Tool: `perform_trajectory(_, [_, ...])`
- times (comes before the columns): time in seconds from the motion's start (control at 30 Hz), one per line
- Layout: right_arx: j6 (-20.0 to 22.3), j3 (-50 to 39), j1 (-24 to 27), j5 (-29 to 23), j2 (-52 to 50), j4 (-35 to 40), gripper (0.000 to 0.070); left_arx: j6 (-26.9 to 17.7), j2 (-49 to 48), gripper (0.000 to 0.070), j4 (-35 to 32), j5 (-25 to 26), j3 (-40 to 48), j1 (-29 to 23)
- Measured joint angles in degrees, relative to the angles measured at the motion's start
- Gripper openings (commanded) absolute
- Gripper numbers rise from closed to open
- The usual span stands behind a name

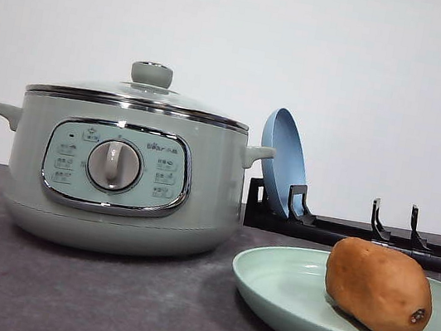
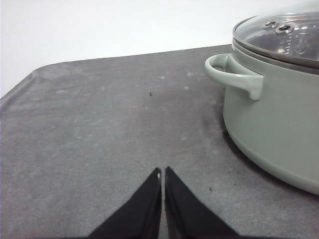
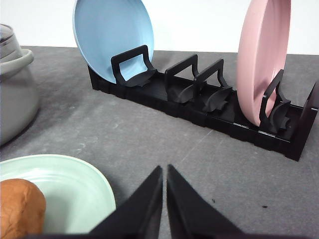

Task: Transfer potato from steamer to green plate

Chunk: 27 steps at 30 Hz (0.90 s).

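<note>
I see the potato (image 1: 378, 288) lying on the green plate (image 1: 285, 289), so I judge the transfer done. The steamer (image 1: 118, 174) stands to the plate's left with its lid (image 1: 143, 94) on, apart from the plate. The potato rests on its side, long axis running roughly left to right in the front view, its dark-spotted end toward the right and slightly toward the camera; lying flat like that, it should not roll. My left gripper (image 2: 162, 172) hangs over bare desk (image 2: 99, 129) beside the steamer, jaws closed together, holding nothing. My right gripper (image 3: 165, 169) is likewise closed and empty, near the plate's edge, facing the rack (image 3: 219, 114) with the blue plate (image 3: 112, 35) and pink plate (image 3: 261, 59)
</note>
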State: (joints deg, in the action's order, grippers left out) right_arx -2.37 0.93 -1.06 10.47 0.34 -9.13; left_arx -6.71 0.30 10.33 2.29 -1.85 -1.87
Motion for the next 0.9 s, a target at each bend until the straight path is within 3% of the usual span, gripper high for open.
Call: perform_trajectory(0.9, [0.0, 0.0, 0.0, 0.0, 0.0, 0.0, 0.0000, 0.0, 0.0, 0.0002, 0.0, 0.0, 0.0, 0.0])
